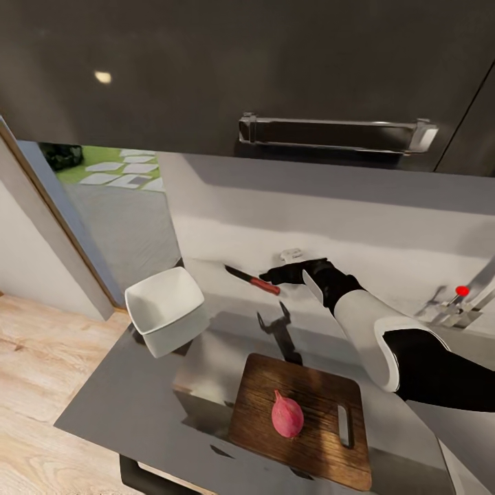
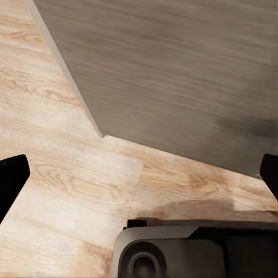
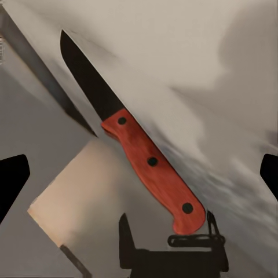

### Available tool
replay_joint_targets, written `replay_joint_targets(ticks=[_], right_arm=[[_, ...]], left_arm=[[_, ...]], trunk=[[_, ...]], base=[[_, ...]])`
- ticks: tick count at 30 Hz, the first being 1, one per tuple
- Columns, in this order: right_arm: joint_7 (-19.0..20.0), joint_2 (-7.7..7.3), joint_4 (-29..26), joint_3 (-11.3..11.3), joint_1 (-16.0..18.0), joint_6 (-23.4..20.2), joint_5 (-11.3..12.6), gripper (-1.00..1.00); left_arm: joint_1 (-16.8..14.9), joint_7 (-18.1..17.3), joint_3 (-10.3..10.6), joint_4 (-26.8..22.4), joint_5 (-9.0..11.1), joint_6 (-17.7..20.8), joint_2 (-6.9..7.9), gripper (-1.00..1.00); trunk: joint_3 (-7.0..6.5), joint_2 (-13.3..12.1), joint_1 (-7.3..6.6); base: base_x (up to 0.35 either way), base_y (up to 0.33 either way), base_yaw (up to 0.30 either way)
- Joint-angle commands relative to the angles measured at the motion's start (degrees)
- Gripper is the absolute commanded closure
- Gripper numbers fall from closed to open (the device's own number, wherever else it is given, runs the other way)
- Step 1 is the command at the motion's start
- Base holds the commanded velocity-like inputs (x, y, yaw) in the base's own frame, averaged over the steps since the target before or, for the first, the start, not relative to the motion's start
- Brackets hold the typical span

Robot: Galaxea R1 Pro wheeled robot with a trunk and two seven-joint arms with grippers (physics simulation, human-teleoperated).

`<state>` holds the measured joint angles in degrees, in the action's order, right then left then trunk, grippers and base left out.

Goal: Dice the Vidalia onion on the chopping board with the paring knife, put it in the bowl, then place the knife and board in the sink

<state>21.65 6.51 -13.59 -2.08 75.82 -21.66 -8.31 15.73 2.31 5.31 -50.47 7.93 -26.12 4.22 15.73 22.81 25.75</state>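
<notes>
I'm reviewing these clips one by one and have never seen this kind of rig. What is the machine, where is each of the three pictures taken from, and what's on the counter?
This is a simulated two-armed wheeled robot, steered by a person. The big picture comes from its head camera, looking down at a grey countertop. On it lie a wooden chopping board with a reddish onion on top, a white bowl, and a red-handled paring knife near the wall. The right gripper reaches at the knife's handle; whether it grips yet is unclear. A tap stands at the right.

The other two pictures come from cameras at each wrist. The right one looks at the knife. The left one looks at the wooden floor, with dark fingers at the edges, spread apart.
</notes>
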Motion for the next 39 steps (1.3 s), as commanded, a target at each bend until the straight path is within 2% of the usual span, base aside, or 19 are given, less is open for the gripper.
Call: replay_joint_targets(ticks=[1,9,39], right_arm=[[0.76,-0.01,-0.12,-0.12,0.03,-0.18,-0.56,-1.0],[2.9,-0.06,-0.12,-0.12,0.03,1.98,-0.65,-1.0],[3.08,-0.21,-0.12,-0.12,0.03,4.33,-0.73,-1.0]], left_arm=[[0.0,0.24,0.31,-0.06,0.51,-0.12,0.09,-1.0],[0.0,0.24,0.32,-0.22,0.51,-0.16,0.15,-1.0],[0.0,0.24,0.48,-0.16,0.43,-0.16,0.1,-1.0]], trunk=[[0.18,0.11,0.03],[0.89,0.11,0.03],[3.53,0.11,0.03]], base=[[0.0,0.0,0.0],[0.0,0.0,0.0],[0.0,0.0,0.0]])
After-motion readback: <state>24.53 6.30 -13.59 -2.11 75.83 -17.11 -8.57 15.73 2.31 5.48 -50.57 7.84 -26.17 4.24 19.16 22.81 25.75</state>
